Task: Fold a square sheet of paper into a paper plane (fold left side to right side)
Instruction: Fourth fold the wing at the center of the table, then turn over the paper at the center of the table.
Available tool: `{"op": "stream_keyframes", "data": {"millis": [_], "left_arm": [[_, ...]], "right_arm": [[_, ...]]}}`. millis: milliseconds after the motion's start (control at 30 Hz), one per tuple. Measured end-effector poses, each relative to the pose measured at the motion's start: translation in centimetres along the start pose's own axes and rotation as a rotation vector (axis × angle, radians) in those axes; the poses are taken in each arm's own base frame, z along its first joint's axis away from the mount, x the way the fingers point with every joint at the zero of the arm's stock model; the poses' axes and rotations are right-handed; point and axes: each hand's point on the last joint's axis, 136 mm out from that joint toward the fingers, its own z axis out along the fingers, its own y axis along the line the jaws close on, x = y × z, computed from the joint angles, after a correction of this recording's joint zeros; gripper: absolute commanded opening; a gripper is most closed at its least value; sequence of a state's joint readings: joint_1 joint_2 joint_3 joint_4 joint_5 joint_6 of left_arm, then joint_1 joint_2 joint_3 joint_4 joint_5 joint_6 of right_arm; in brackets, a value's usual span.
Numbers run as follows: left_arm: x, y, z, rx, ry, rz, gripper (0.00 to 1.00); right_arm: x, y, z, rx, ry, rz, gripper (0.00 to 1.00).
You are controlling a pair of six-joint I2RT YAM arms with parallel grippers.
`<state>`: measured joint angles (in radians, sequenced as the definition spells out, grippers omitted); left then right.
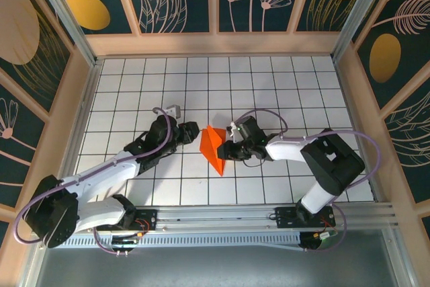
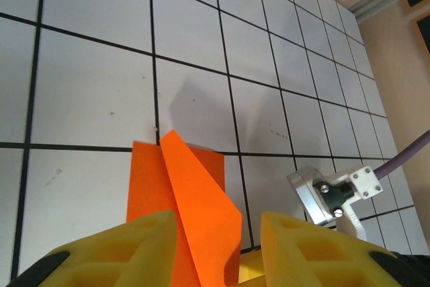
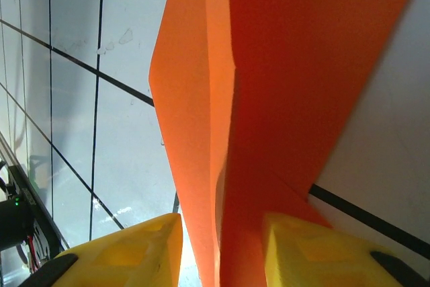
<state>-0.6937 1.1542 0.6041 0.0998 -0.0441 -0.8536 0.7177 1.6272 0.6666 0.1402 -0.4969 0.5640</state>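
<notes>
The bright orange sheet of paper [image 1: 213,144] lies mid-table, folded into a pointed dart like a paper plane, its tip toward the near edge. My left gripper [image 1: 193,132] is at its left side and my right gripper [image 1: 230,148] at its right. In the left wrist view a raised orange flap [image 2: 198,199] stands between the yellow fingers [image 2: 127,250], and my left gripper [image 2: 215,226] is open, with a gap on the right. In the right wrist view the creased paper [image 3: 269,65] runs between the pads, and my right gripper [image 3: 222,230] is open, with a gap on the left.
The white gridded floor [image 1: 134,85] is boxed in by wooden walls [image 1: 74,99] on three sides. An aluminium rail [image 1: 235,216] runs along the near edge. A metal part of the right arm [image 2: 322,193] shows close to my left fingers.
</notes>
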Motion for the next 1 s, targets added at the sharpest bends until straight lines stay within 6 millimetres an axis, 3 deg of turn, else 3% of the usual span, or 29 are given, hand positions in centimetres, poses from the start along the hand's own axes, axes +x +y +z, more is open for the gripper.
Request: {"op": "stream_keyframes", "data": {"millis": [167, 400, 600, 733, 833, 1000], "left_arm": [[-0.6, 0.3, -0.9, -0.017, -0.034, -0.005, 0.38], [-0.8, 1.1, -2.0, -0.044, -0.061, -0.010, 0.44], [-1.0, 1.1, -3.1, -0.015, -0.076, -0.039, 0.60], [-1.2, 0.8, -3.7, 0.059, -0.070, -0.076, 0.68], [-1.4, -0.3, -4.0, 0.156, -0.057, -0.101, 0.70], [-1.4, -4.8, -5.2, 0.392, -0.007, -0.066, 0.69]], "right_arm": [[0.2, 0.2, 1.1, -0.001, 0.019, -0.002, 0.28], [-0.5, 0.9, 1.3, -0.025, 0.006, -0.008, 0.02], [-2.0, 2.3, 0.7, -0.100, -0.039, -0.041, 0.00], [-3.7, 4.1, -1.9, -0.197, -0.122, -0.088, 0.00], [-5.0, 6.4, -5.0, -0.299, -0.203, -0.160, 0.00], [-6.5, 11.0, -10.7, -0.481, -0.320, -0.329, 0.00]]}}
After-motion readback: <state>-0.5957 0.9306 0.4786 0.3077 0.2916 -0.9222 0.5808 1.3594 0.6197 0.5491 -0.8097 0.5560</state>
